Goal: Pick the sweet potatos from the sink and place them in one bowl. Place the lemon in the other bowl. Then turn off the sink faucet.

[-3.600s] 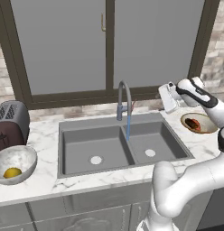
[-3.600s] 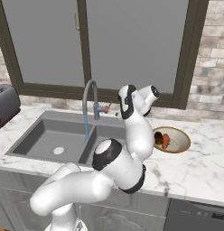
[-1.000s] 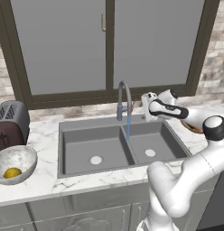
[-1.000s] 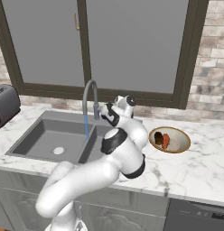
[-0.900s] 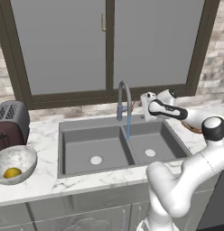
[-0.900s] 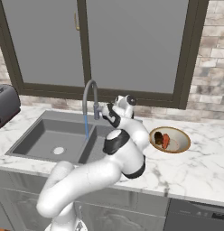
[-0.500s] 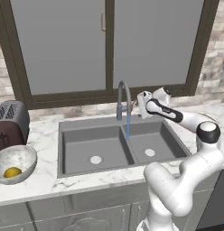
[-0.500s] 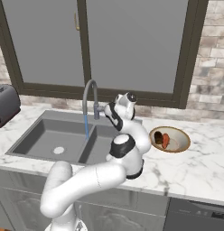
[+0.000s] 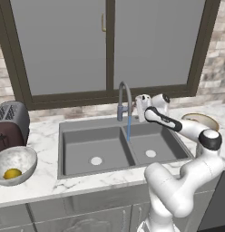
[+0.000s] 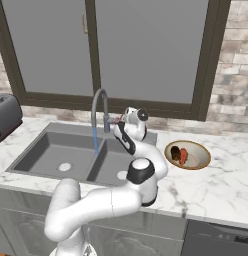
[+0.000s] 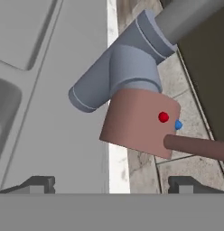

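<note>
My gripper [image 9: 140,108] [image 10: 118,126] [image 11: 111,184] is open and hovers just right of the sink faucet [image 9: 123,97] [image 10: 98,107], level with its base. In the hand view the faucet's grey body [image 11: 125,63] and its brownish lever housing [image 11: 138,122] with a thin side lever [image 11: 197,148] sit close ahead, between my spread fingertips [image 11: 40,182]. A blue stream [image 9: 129,129] still runs into the sink [image 9: 82,140]. Both sweet potatos [image 10: 180,155] lie in the tan bowl [image 10: 202,151] [image 9: 202,120]. The lemon [image 9: 12,173] rests in the marbled bowl [image 9: 24,154].
A toaster [image 9: 10,124] [image 10: 6,116] stands on the counter left of the sink. Dark-framed window panes run behind the faucet. My own arm arches over the sink's right basin [image 9: 150,145].
The gripper has shifted left, closer to the faucet's base and lever, staying open. Water keeps running; the bowls and their contents have not moved.
</note>
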Controlling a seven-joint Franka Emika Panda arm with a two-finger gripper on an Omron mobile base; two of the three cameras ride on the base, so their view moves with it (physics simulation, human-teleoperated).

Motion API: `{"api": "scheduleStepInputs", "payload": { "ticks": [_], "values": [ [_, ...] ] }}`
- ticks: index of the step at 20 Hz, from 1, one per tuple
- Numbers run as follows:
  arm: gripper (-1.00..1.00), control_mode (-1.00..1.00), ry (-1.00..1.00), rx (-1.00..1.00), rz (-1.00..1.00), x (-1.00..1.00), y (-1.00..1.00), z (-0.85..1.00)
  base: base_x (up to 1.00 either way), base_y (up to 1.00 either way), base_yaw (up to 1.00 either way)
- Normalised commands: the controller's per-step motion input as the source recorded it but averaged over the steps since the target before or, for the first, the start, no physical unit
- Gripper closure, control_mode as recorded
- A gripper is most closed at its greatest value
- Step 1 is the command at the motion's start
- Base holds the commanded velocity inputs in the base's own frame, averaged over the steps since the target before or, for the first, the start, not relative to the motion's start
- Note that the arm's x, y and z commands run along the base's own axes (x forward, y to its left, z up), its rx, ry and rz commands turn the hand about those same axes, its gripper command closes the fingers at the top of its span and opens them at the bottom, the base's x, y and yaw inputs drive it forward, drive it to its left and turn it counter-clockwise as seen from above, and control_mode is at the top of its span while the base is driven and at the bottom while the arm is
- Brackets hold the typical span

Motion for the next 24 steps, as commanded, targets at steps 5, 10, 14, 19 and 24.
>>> {"api": "scheduleStepInputs", "payload": {
  "ticks": [5, 10, 14, 19, 24],
  "values": [
    [-1.0, -1.0, 0.16, -0.04, 0.24, 0.45, 0.6, 0.05, 0.0, 0.0, 0.0],
    [-1.0, -1.0, 0.03, -0.18, 0.3, 0.48, 0.95, 0.31, 0.0, 0.0, 0.0],
    [-1.0, -1.0, 0.02, -0.45, 0.21, 0.08, 1.0, 0.75, 0.0, 0.0, 0.0],
    [-1.0, -1.0, 0.01, -0.59, 0.15, 0.0, 1.0, 0.81, 0.0, 0.0, 0.0],
    [-1.0, -1.0, 0.0, -0.86, 0.02, 0.07, 1.0, 0.14, 0.0, 0.0, 0.0]
  ]
}}
